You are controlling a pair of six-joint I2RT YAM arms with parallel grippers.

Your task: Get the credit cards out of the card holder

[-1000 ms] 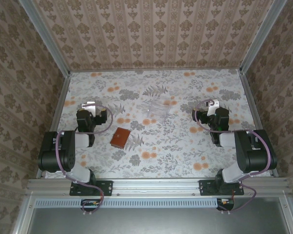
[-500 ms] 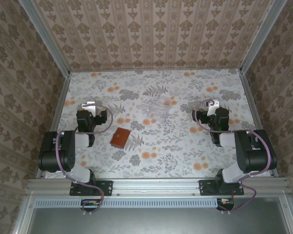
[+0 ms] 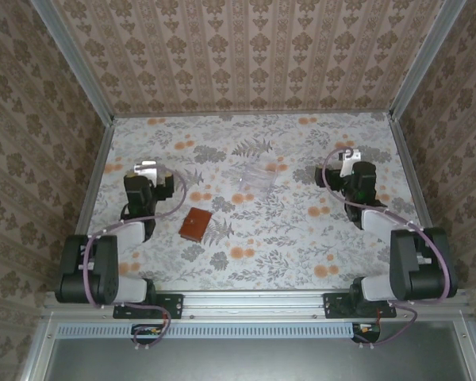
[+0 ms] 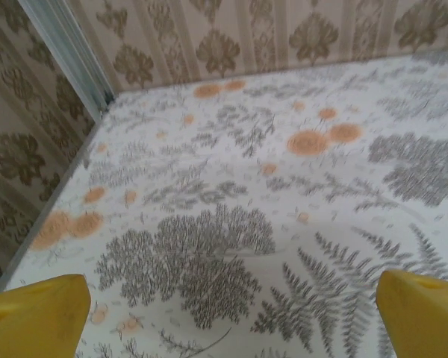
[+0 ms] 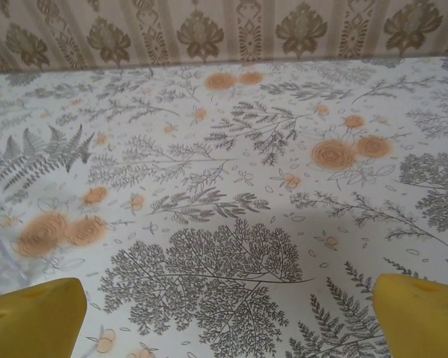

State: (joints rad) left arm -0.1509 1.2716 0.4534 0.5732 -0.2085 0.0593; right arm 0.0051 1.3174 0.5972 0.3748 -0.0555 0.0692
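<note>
The card holder lies shut on the flowered table, a small reddish-brown wallet left of centre. The credit cards are hidden from view. My left gripper hovers to the holder's upper left, a short way apart from it. In the left wrist view the gripper is open, its yellow fingertips wide apart over bare tablecloth. My right gripper is far off at the right side. It is open too, with only tablecloth between its yellow fingertips.
A clear plastic tray sits at mid-table beyond the holder; its corner shows at the left edge of the right wrist view. Patterned walls and metal rails close in the table on three sides.
Both arms have shifted: their elbows dropped toward the near edge, and the right gripper moved a little farther from the bases. The holder has not moved.
</note>
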